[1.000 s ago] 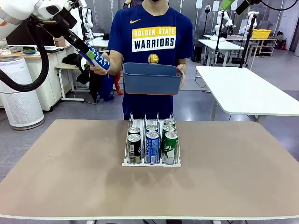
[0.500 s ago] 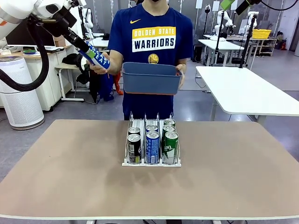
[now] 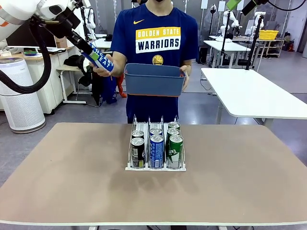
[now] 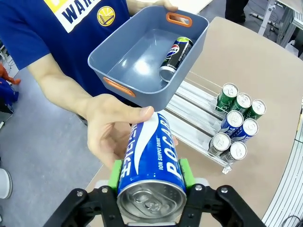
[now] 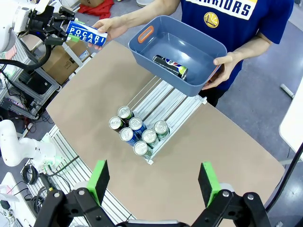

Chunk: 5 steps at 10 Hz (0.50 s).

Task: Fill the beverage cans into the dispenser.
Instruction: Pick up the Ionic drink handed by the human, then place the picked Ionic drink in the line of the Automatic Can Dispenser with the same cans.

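Your left pincer (image 4: 150,176) is clamped tight on the blue can (image 4: 152,151), green pads pressed to both sides of it, silver top towards the wrist camera. You hold it tilted, high up beyond the far left edge of the tabletop (image 3: 72,177), beside the person. The person's hand (image 4: 110,131) cups the can's far end, fingers touching it. Compared with a second ago the can and pincer sit at the same height; the grip itself looks the same. The person's other hand (image 5: 226,66) holds the bin (image 3: 154,82) by its short end, in the air above the dispenser's far side. The bin has drifted slightly up and towards your left since the earlier frames. One dark can (image 4: 175,51) lies on its side in the bin, against the wall near an orange handle. The dispenser (image 4: 194,111) stands at the middle of the tabletop, unmoved. It holds seven cans (image 3: 157,144), upright, two to a lane but three in the right one, all at the end nearest you: dark in the left lane, blue in the middle, green in the right, as seen from the front. The far halves of the lanes are bare. Your right pincer (image 5: 154,182) hangs high above the tabletop, jaws spread wide with nothing between them, looking down on the dispenser and bin.
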### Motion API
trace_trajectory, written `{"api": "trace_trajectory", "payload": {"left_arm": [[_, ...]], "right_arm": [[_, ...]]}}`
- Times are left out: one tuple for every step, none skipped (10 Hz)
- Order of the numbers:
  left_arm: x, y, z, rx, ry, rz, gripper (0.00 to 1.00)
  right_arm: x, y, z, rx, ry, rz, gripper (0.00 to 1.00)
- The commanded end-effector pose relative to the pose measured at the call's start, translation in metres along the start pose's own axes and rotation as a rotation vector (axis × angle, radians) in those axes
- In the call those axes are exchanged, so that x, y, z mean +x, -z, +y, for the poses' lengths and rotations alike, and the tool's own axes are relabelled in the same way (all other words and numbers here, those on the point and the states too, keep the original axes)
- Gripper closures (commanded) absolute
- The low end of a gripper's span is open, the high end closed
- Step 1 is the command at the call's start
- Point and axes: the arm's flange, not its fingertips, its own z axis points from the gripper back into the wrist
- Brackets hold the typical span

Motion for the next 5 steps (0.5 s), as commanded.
{"api": "trace_trajectory", "payload": {"left_arm": [[-0.0007,-0.0028,0.0009,-0.001,0.001,-0.007,0.85],[-0.0007,-0.0028,0.0009,-0.001,0.001,-0.007,0.85],[-0.0007,-0.0028,0.0009,-0.001,0.001,-0.007,0.85],[-0.0007,-0.0028,0.0009,-0.001,0.001,-0.007,0.85],[-0.0007,-0.0028,0.0009,-0.001,0.001,-0.007,0.85]], "right_arm": [[-0.0003,0.0,0.0001,0.0,0.0,0.0,0.0],[-0.0003,0.0,0.0001,0.0,0.0,0.0,0.0],[-0.0003,0.0,0.0001,0.0,0.0,0.0,0.0],[-0.0003,0.0,0.0001,0.0,0.0,0.0,0.0],[-0.0003,0.0,0.0001,0.0,0.0,0.0,0.0]]}}
